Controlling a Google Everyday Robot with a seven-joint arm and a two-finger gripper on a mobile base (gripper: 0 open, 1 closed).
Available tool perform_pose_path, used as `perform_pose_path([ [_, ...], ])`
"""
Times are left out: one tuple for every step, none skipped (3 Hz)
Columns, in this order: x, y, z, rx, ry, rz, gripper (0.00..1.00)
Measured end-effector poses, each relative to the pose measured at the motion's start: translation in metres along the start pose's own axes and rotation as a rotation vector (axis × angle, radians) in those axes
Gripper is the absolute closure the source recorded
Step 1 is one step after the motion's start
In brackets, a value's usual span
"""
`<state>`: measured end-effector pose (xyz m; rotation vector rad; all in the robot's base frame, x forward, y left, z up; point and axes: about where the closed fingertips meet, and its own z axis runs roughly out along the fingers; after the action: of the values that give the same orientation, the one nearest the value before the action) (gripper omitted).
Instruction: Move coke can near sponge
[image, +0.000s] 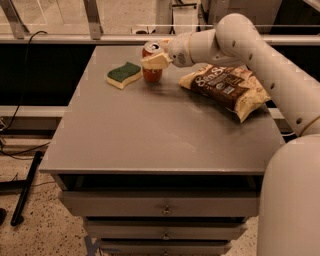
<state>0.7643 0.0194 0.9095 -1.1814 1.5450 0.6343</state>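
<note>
The red coke can (151, 74) stands upright on the grey table (165, 130) near its far edge, just right of the sponge (123, 74), which has a dark green top over pale yellow foam. My gripper (154, 58) reaches in from the right and its cream fingers (156, 61) are opening around the upper part of the can. The can's silver top shows above the fingers. The can's base looks to be at or just above the table surface.
A crinkled brown-and-cream chip bag (227, 90) lies on the table right of the can, under my arm (250, 47). The table has drawers (165, 205) below its front edge. A rail and cables run behind and left.
</note>
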Motion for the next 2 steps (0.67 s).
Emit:
perform_pose_path([
  [0.001,-0.002,0.012,-0.022,-0.001,0.013,0.58],
  [-0.001,0.000,0.026,-0.052,-0.007,0.019,0.35],
])
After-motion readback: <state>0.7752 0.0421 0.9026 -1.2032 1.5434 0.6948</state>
